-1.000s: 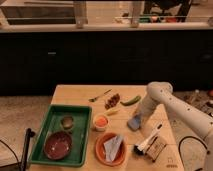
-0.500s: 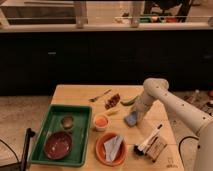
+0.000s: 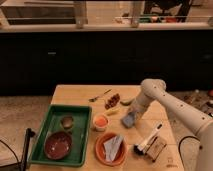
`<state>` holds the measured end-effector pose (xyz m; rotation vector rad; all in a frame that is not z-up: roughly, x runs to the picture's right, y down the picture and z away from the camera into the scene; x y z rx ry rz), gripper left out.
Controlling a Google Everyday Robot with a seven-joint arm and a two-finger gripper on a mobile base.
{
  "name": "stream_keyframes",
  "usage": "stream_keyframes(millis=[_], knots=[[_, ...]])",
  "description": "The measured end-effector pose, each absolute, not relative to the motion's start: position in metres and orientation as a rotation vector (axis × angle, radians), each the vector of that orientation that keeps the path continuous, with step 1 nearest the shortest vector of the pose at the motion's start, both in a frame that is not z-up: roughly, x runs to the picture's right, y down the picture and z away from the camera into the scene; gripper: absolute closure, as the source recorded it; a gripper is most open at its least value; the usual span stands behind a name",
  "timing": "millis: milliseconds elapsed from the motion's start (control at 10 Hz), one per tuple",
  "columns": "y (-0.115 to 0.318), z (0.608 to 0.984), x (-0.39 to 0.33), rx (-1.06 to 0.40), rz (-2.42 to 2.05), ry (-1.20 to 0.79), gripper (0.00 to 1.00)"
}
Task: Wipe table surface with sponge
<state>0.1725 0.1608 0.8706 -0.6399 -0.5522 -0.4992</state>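
Note:
The light tan wooden table surface [image 3: 165,125] fills the lower middle of the camera view. The blue-grey sponge [image 3: 128,120] lies flat on it, right of the centre. My white arm reaches in from the right and bends down. My gripper [image 3: 133,113] is right above the sponge, shut on its top and holding it against the tabletop. The arm's wrist hides the fingers.
A green tray [image 3: 44,150] at the left holds a brown bowl [image 3: 57,144]. An orange cup [image 3: 101,121] stands left of the sponge. An orange plate [image 3: 99,151] with a grey cloth [image 3: 114,147] and a black-and-white brush [image 3: 147,141] lie in front. A spoon [image 3: 99,95] and food bits [image 3: 112,102] lie behind.
My gripper has slid the sponge to the left and slightly away across the tabletop, closer to the orange cup. Nothing else has moved.

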Motion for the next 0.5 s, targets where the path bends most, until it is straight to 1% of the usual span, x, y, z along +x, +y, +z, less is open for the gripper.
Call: stream_keyframes(millis=[500], knots=[[0.176,0.86,0.178,-0.664,-0.522,-0.609,1.0]])
